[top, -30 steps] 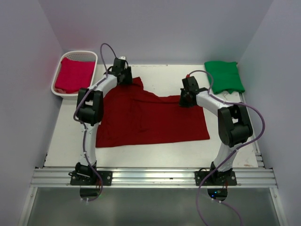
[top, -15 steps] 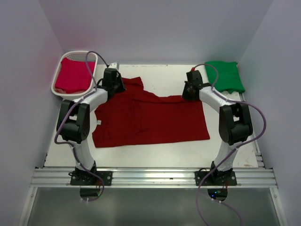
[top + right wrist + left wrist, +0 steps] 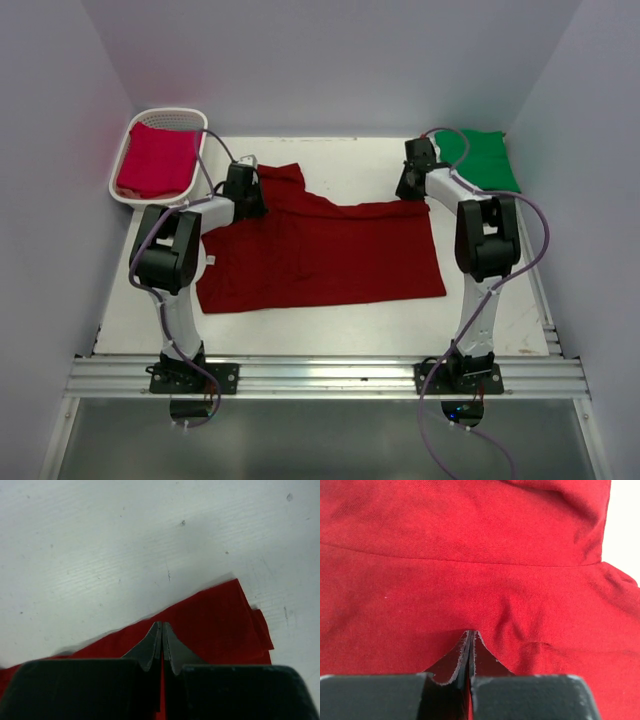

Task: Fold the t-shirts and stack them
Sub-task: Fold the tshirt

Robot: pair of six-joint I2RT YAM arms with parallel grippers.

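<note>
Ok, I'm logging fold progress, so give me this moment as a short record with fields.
maroon t-shirt: spread on the table, not folded
left gripper: shut on the cloth near its far left sleeve
right gripper: shut on its far right corner
green t-shirt: folded, far right corner of table
crimson t-shirt: lying in the basket, far left

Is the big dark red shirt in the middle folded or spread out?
Spread out: the dark red shirt lies flat and wide; the left claw is shut on the cloth inside the edge and the right claw pinches its far edge.
</note>
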